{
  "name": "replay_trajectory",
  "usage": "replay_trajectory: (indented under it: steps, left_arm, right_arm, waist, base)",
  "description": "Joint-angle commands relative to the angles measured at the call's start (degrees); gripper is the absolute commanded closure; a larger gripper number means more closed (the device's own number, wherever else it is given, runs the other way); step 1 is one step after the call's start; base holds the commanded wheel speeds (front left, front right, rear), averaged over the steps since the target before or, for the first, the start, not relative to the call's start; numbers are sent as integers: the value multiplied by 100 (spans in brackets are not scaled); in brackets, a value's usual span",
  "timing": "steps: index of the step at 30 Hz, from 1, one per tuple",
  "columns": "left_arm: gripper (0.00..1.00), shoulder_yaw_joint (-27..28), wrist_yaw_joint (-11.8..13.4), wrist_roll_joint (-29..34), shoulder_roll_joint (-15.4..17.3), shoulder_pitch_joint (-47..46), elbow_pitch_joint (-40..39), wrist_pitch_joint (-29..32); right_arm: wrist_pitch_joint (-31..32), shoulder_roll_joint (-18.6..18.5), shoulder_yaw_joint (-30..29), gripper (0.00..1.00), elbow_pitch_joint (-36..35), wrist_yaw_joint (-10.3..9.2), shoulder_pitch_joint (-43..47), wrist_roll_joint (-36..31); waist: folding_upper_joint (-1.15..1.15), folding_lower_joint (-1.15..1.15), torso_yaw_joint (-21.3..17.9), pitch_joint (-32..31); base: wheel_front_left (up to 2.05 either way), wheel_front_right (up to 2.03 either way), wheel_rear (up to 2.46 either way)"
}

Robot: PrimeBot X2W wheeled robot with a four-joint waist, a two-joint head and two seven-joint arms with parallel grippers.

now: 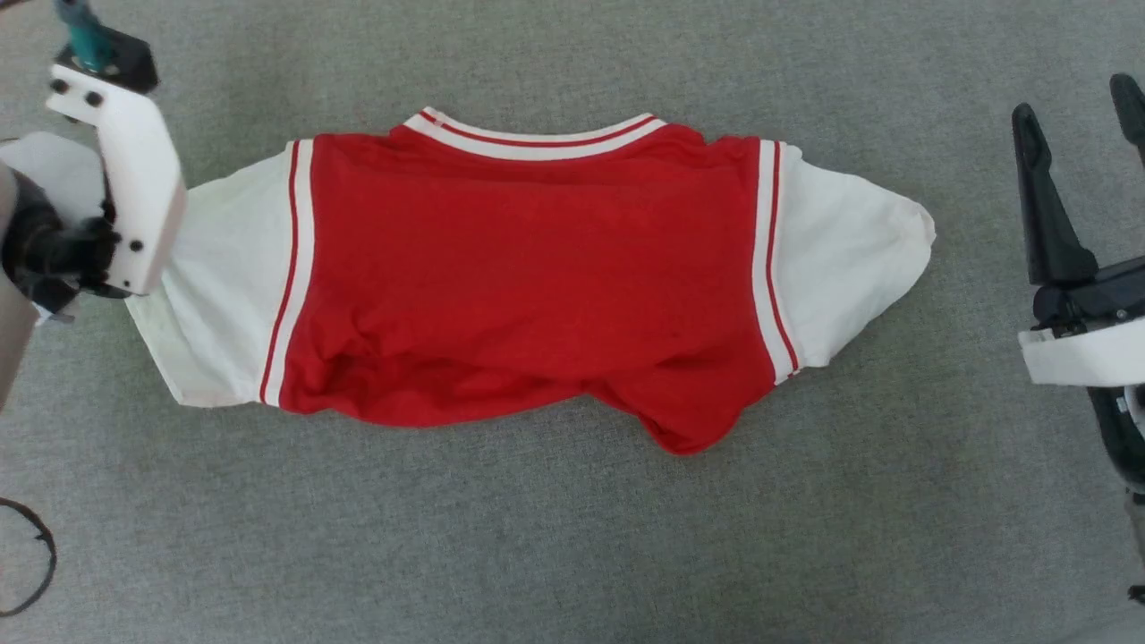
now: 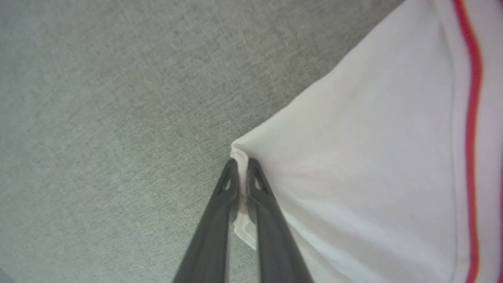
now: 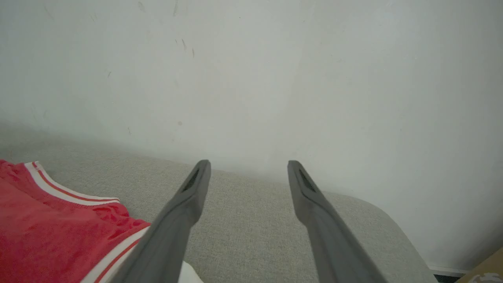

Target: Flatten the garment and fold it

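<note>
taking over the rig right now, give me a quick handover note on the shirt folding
Red jersey T-shirt with white short sleeves: lies on the grey fabric surface, collar away from the robot, sleeves spread to either side.
Left gripper: shut, pinching the edge of the left white sleeve.
Right gripper: open, holding nothing, off the shirt's right side.
Done: shirt mostly spread out.
Left: smooth the bunched lower hem, then fold; no fold made yet.

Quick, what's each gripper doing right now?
Left gripper: closed, pinching the edge of the garment at its white sleeve.
Right gripper: open, holding nothing.
</note>
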Motion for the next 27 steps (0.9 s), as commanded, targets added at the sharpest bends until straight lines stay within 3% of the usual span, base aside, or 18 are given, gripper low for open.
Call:
replay_trajectory:
  steps: [1,4,9,14,19,23,27]
  left_arm:
    - [100,-277,-37,-73,-38,242,66,-56]
    - [100,-323,-37,-184,-32,227,30,-154]
    - [100,-555,-37,-374,-2,171,-137,-349]
    - [100,-814,-37,-528,30,124,-348,-529]
    - [100,-1043,-37,-631,46,42,-507,-648]
    - [100,-1165,-37,-667,-52,-89,-539,-752]
    - [100,-1294,-37,-690,-165,-262,-570,-828]
  right_arm:
    - [-27,-137,76,0,34,-5,-196,-18]
    - [-27,-300,157,0,96,-5,-316,18]
    - [354,-1020,722,0,365,-5,-783,242]
    - [1796,-1957,1960,0,559,-5,-1447,966]
    - [3972,-2622,3433,0,679,-5,-2194,2232]
    - [5146,-2747,4180,0,964,-5,-2774,2818]
    - [5642,-2567,4512,0,1467,-5,-3125,3220]
  waist:
    - [0,0,71,-132]
    - [0,0,126,-238]
    - [0,0,284,-531]
    - [0,0,442,-723]
    - [0,0,571,-733]
    - [0,0,704,-616]
    - [0,0,847,-437]
  base:
    - [0,0,0]
    - [0,0,0]
    - [0,0,0]
    - [0,0,0]
    - [0,0,0]
    - [0,0,0]
    - [0,0,0]
